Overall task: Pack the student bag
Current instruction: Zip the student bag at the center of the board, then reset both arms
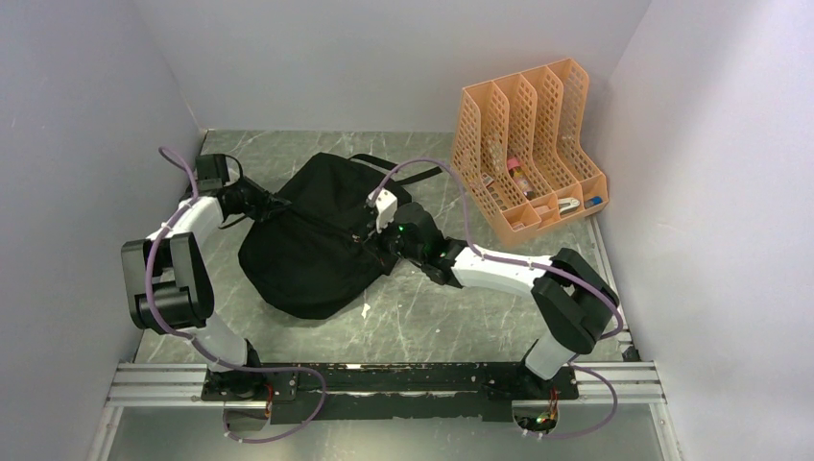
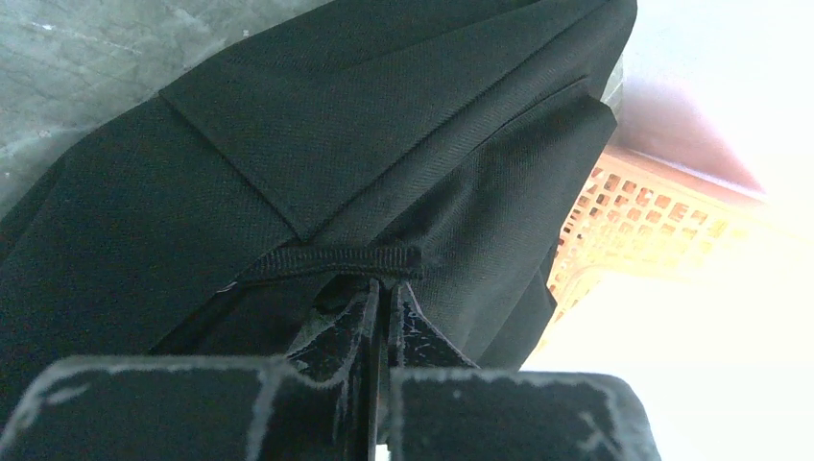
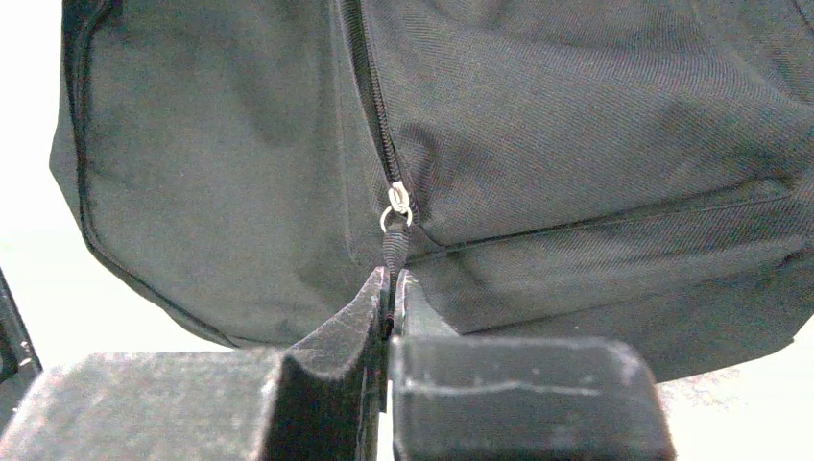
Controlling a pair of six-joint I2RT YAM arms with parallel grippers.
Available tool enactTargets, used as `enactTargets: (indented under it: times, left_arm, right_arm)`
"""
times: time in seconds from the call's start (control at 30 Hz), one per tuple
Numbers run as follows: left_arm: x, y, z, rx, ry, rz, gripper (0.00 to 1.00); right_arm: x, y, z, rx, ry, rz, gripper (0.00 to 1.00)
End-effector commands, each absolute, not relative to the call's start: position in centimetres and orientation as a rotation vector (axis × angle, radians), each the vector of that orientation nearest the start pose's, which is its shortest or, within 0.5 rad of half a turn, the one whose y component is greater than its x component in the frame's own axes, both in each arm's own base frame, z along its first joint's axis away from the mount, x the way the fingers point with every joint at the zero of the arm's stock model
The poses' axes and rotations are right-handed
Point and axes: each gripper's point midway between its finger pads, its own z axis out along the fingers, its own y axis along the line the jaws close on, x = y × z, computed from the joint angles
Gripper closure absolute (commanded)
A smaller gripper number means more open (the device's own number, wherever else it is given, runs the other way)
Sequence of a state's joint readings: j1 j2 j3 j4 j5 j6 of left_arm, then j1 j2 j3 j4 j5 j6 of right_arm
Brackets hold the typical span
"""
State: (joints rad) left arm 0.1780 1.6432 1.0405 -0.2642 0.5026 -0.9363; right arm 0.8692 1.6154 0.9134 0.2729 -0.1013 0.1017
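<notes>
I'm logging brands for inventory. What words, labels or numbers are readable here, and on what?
None readable.
The black bag shows no logo or label in any view.
Any print on the small items in the orange file organiser is too small to read.

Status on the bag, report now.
Left hand shut on the student bag's fabric. Right hand shut on its zipper pull. Bag slumped on table; orange organiser stands apart, far right.
</notes>
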Motion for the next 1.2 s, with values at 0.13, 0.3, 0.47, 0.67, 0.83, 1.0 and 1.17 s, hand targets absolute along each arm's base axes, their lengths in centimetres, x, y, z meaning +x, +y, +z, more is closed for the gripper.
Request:
enactTargets:
  times: [0.13,0.3,0.47,0.67,0.83,1.0,1.17]
  left_arm:
    - [45.1,1.6,14.5,-1.022,2.083,-0.73,0.95]
    - [45.4,1.5,15.1,-0.974,2.069,-0.74,0.95]
    - [45.3,1.1,16.0,-0.925,2.056,-0.764,0.95]
    - [44.9,-0.1,18.3,-0.816,2.039,-0.812,0.78]
    - [43.6,-1.5,20.9,-0.636,2.071,-0.743,0.47]
    - [41.1,-2.8,23.8,-0.398,2.059,-0.61,0.28]
    - [38.0,-3.5,26.4,-0.174,2.024,-0.343,0.13]
  right_arm:
    - [28.4,33.7,8.5,-0.901,2.041,0.514,1.0]
    - [29.8,30.7,6.6,-0.818,2.137,0.295,1.0]
    - [29.9,30.7,6.8,-0.817,2.136,0.291,1.0]
    - [30.0,32.6,11.2,-0.745,2.036,0.442,0.66]
    - [30.4,32.8,17.0,-0.643,1.911,0.528,0.53]
    - [32.1,29.7,21.7,-0.442,1.861,0.531,0.41]
    - [33.8,23.3,25.5,-0.184,1.806,0.399,0.2]
